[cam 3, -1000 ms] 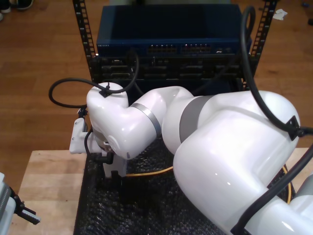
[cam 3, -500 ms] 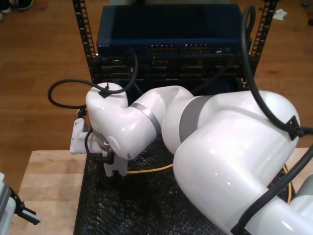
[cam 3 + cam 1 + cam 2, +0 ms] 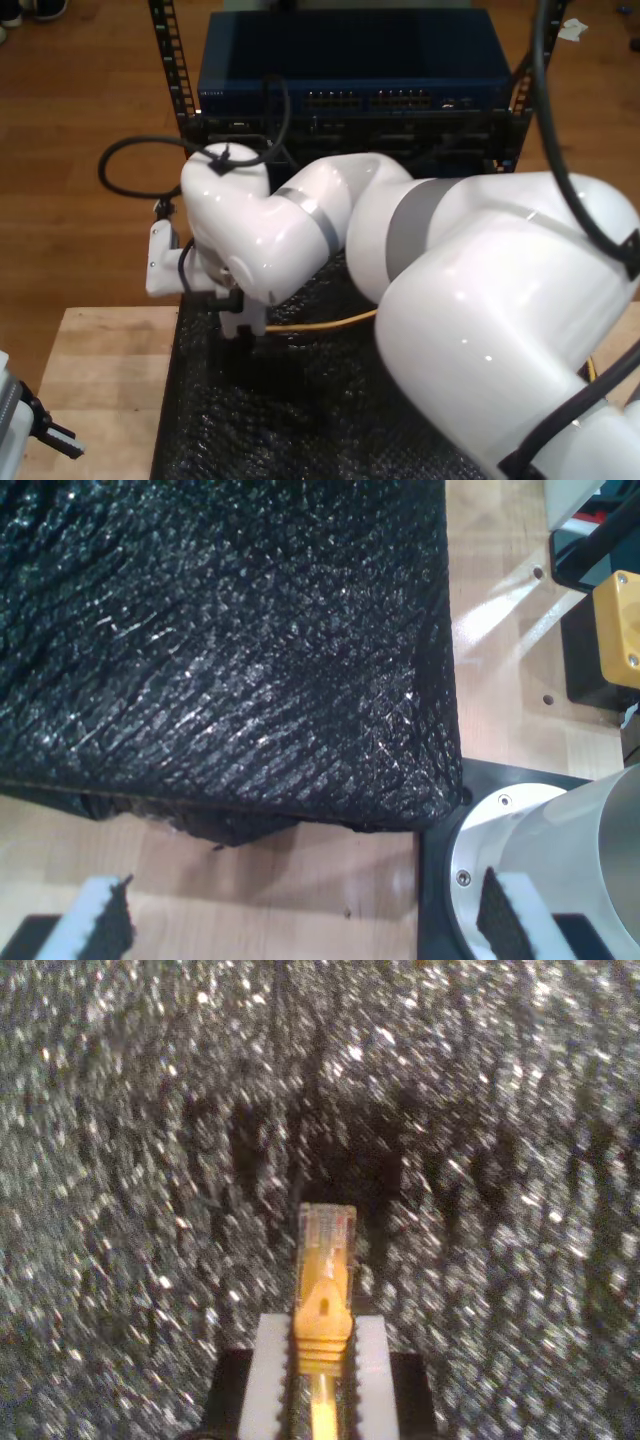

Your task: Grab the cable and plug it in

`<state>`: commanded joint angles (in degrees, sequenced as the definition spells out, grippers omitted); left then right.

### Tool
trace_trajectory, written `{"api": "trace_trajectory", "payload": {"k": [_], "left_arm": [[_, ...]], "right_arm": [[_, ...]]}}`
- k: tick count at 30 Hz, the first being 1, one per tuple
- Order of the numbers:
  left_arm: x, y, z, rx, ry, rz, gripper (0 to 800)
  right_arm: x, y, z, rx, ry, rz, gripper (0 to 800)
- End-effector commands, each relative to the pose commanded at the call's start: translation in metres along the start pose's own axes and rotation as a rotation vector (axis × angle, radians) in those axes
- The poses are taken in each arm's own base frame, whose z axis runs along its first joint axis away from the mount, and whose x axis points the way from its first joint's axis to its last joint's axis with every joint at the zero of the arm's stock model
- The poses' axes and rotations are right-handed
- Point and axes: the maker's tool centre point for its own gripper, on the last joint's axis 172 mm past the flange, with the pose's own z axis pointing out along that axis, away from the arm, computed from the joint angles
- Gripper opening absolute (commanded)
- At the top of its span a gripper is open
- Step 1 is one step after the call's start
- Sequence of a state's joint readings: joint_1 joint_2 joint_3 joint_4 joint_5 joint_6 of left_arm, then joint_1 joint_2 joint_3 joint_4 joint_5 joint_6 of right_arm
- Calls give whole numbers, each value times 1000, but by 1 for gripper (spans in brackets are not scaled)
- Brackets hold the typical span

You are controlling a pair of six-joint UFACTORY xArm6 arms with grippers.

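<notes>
Looks like a robotics lab: network switch (image 3: pixel 345 75) in an open rack (image 3: pixel 172 70) on wood floor (image 3: pixel 80 120), right behind a workbench (image 3: pixel 95 385) with black foam mat (image 3: pixel 300 410).

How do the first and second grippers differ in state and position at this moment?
My first gripper is open and holds nothing; my second gripper is shut on the yellow-orange network cable behind its clear plug. The first sits over the light wooden table; the second over the black bubble-wrap mat. Both have white pads.
</notes>
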<state>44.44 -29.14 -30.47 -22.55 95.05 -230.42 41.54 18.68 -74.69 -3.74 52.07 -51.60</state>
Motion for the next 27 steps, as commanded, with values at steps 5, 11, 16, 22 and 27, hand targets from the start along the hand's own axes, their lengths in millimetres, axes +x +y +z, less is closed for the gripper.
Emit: {"api": "trace_trajectory", "payload": {"k": [5, 11, 16, 22, 27], "left_arm": [[4, -5, -8, 16, -5, 11, 800], [22, -21, -25, 39, -24, 71, 800], [61, -41, -30, 78, 42, 81, 800], [98, -49, -15, 35, 57, 87, 800], [135, -51, 2, 0, 100, 100, 800]], "right_arm": [[-23, 7, -17, 23, 17, 22, 4], [-39, 1, -45, 72, 88, 14, 4], [-61, -3, -64, 88, 141, 39, 4], [-99, -17, -87, 71, 149, 77, 4], [-122, -37, -104, 79, 162, 80, 4]]}}
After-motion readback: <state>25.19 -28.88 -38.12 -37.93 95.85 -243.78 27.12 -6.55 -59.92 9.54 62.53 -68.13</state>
